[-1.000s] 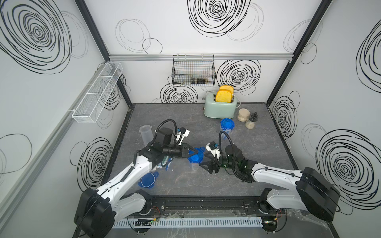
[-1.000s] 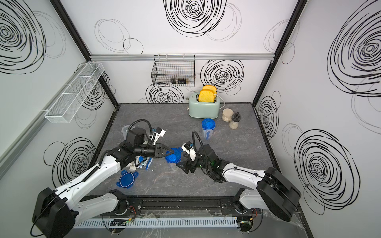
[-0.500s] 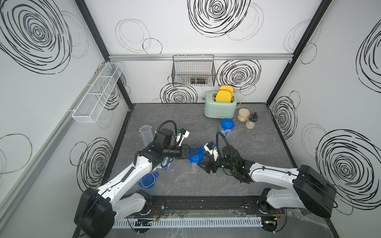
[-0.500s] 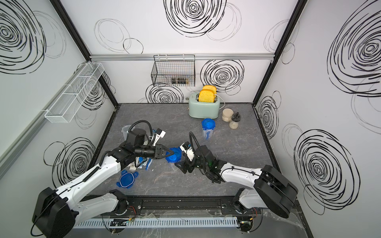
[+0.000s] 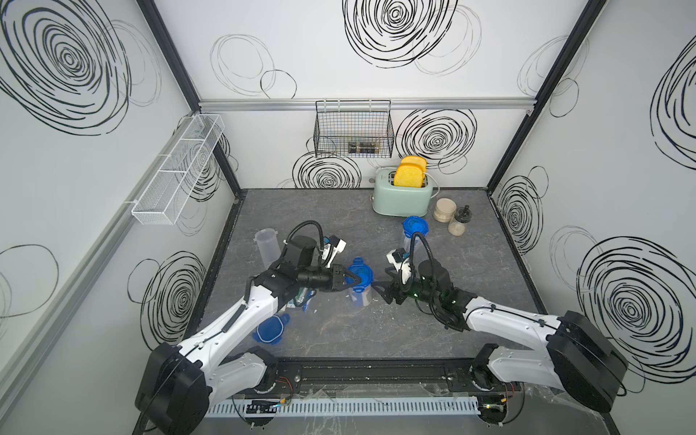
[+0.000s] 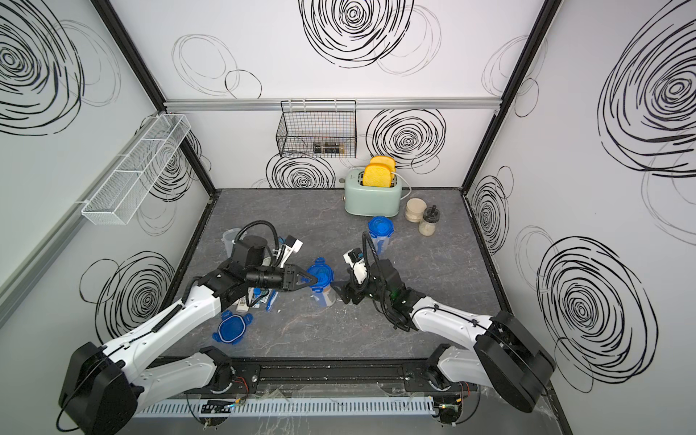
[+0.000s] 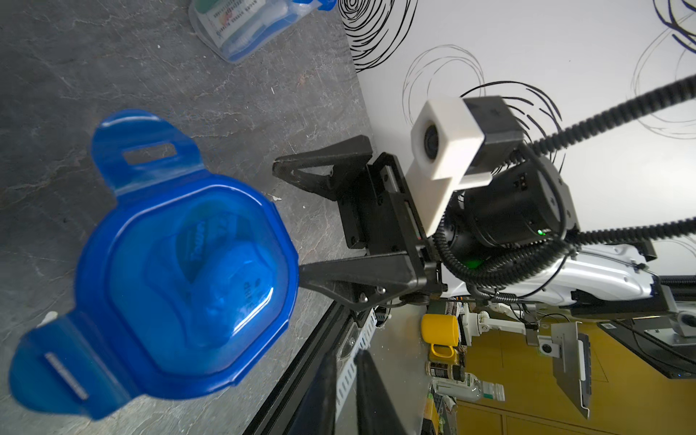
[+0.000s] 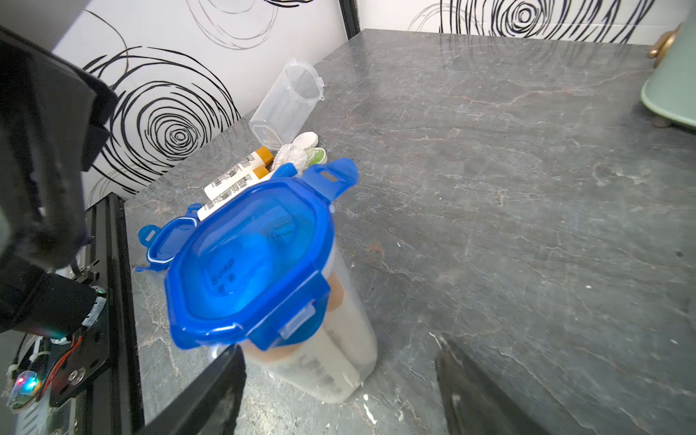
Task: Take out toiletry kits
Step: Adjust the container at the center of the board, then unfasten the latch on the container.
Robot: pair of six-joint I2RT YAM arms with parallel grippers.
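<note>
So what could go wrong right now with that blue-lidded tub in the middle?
The tall container could tip: the shut left gripper is at its blue lid while the right gripper, jaws open, only flanks it. One clip looks latched, so lifting the lid may drag everything up. The loose toiletries beside the left arm could get swept.

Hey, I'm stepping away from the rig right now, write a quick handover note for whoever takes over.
Left gripper: shut, holding nothing, tip at the blue lid of the middle container.
Right gripper: open, close beside that container, not gripping it.
Done: one toiletry kit lies loose on the table, near its empty container and loose lid.
Left: unclip and empty the middle container, then the lidded container by the toaster.
</note>
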